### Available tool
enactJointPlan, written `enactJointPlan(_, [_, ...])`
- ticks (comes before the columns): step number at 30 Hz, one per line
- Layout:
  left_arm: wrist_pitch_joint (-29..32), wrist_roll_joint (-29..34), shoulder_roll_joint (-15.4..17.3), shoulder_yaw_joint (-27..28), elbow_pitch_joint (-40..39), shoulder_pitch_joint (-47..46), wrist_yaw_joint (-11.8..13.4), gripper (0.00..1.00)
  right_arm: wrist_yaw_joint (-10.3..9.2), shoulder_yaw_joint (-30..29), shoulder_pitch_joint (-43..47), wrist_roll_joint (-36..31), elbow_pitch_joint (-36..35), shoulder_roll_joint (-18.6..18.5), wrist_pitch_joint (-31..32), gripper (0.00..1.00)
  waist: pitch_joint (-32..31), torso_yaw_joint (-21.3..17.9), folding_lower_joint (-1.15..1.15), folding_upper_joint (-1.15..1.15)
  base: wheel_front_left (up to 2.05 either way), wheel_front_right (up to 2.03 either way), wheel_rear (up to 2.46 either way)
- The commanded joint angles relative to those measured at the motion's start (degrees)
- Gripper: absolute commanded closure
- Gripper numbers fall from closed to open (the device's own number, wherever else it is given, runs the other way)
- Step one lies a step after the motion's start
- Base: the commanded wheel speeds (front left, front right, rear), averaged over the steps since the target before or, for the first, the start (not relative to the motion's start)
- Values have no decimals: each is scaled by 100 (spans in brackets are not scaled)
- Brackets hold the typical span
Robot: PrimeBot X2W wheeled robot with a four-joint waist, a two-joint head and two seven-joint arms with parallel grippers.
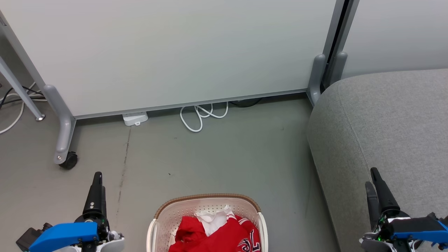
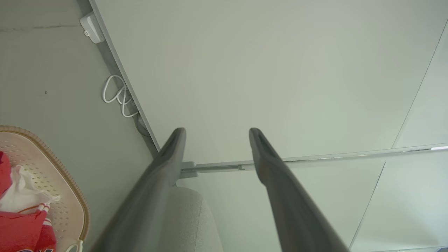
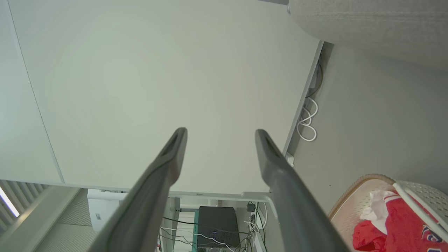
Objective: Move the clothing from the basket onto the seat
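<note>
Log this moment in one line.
phase: pre-grasp | left gripper: open, empty | right gripper: open, empty | clothing: in basket | seat: right of basket

A pale rolling partition (image 1: 175,52) spans the far side on grey legs, with a black caster (image 1: 69,160) under its left leg and a second panel (image 1: 399,35) just beside it at the far right. On the matte grey floor (image 1: 217,157) at its foot lie a looped white cable (image 1: 201,117) and a small white box (image 1: 135,118). A thin grey table leg (image 1: 21,92) slants at the far left.
</note>
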Motion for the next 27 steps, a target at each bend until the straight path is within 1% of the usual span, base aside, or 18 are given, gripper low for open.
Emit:
enactJointPlan(1, [-62, 216, 48, 8, -142, -182, -3, 0, 10, 10, -126, -214, -137, -24, -68, 0, 2, 3, 0, 0, 0, 0, 0])
enactJointPlan(9, [-262, 1208, 54, -60, -319, -200, 103, 0, 11, 110, -121, -1095, -301, -28, -268, 0, 14, 13, 0, 0, 0, 0, 0])
enactJointPlan(17, [-446, 2307, 59, -272, -467, -190, 281, 0, 13, 250, -115, -2069, -359, -32, -453, 0, 25, 28, 0, 0, 0, 0, 0])
enactJointPlan(27, [-654, 3594, 71, -546, -473, -184, 490, 0, 15, 368, -116, -3339, -360, -36, -662, 0, 23, 39, 0, 0, 0, 0, 0])
